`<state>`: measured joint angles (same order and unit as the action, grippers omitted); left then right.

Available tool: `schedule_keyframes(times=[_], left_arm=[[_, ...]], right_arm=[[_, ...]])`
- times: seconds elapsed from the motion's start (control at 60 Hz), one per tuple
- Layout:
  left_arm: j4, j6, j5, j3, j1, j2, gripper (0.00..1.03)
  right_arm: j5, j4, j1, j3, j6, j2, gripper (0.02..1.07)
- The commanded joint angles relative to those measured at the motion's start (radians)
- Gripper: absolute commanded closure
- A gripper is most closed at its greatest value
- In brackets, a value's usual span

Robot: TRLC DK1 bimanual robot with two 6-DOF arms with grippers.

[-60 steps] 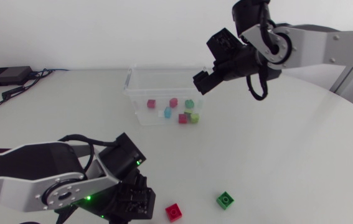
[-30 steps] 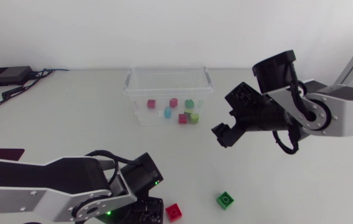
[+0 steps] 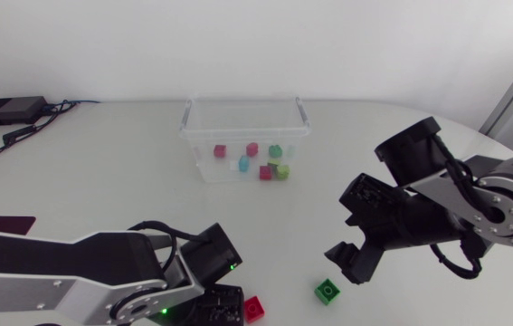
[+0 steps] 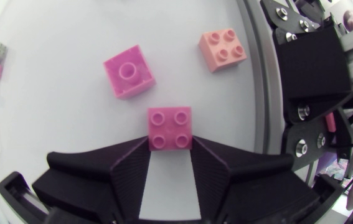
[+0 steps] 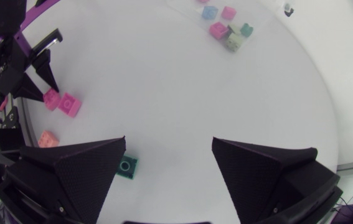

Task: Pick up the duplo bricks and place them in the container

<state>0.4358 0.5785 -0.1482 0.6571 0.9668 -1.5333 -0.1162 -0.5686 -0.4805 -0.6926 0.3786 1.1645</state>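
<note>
My left gripper [image 4: 170,149] is shut on a pink four-stud brick [image 4: 170,128], which sits on the table between its fingertips. Ahead of it lie a second pink brick [image 4: 128,71] lying upside down and a peach brick [image 4: 223,50]. In the head view the left gripper [image 3: 218,306] is at the table's front edge and covers the held brick; the other pink-red brick [image 3: 254,309] lies just to its right. A green brick [image 3: 327,291] lies further right. My right gripper [image 3: 348,263] hangs open just above and right of it. The green brick [image 5: 126,167] shows beside one of the right gripper's [image 5: 169,143] fingers.
The clear plastic container [image 3: 200,136] stands at the back middle of the table with several small bricks [image 3: 270,167] inside. A black box and cables [image 3: 7,110] lie at the far left. The table's front edge runs close to the left gripper.
My left gripper has shut on the pink four-stud brick. My right arm has swung from above the container down and forward to the green brick, staying open.
</note>
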Motion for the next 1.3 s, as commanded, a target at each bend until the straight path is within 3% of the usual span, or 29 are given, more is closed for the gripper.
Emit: schedule_keyframes(times=[0.0,0.233,0.45,0.617,0.95,1.05,1.167,1.25,1.283], left_arm=[[0.007,-0.009,0.002,0.021,-0.033,0.052,0.70],[0.165,0.067,0.004,0.153,-0.175,0.191,0.70],[0.202,0.110,0.004,0.294,-0.283,0.234,0.70],[0.146,0.115,0.004,0.403,-0.359,0.203,0.69],[-0.080,0.080,0.010,0.544,-0.459,0.053,0.69],[-0.128,0.063,0.012,0.595,-0.485,-0.002,0.69],[-0.175,0.046,0.012,0.658,-0.511,-0.071,0.68],[-0.201,0.034,0.013,0.700,-0.520,-0.126,0.68],[-0.216,0.029,0.013,0.714,-0.525,-0.145,0.67]], right_arm=[[-0.014,-0.036,-0.018,0.007,-0.006,0.006,0.07],[0.001,-0.039,-0.067,0.031,-0.040,0.089,0.10],[0.004,-0.040,-0.107,0.042,-0.058,0.172,0.10],[0.010,-0.040,-0.147,0.041,-0.067,0.231,0.13],[0.024,-0.040,-0.156,0.045,-0.076,0.319,0.17],[0.029,-0.040,-0.156,0.047,-0.076,0.333,0.24],[0.033,-0.037,-0.158,0.047,-0.075,0.347,0.47],[0.041,-0.036,-0.158,0.047,-0.073,0.339,0.70],[0.043,-0.036,-0.156,0.048,-0.070,0.333,0.70]])
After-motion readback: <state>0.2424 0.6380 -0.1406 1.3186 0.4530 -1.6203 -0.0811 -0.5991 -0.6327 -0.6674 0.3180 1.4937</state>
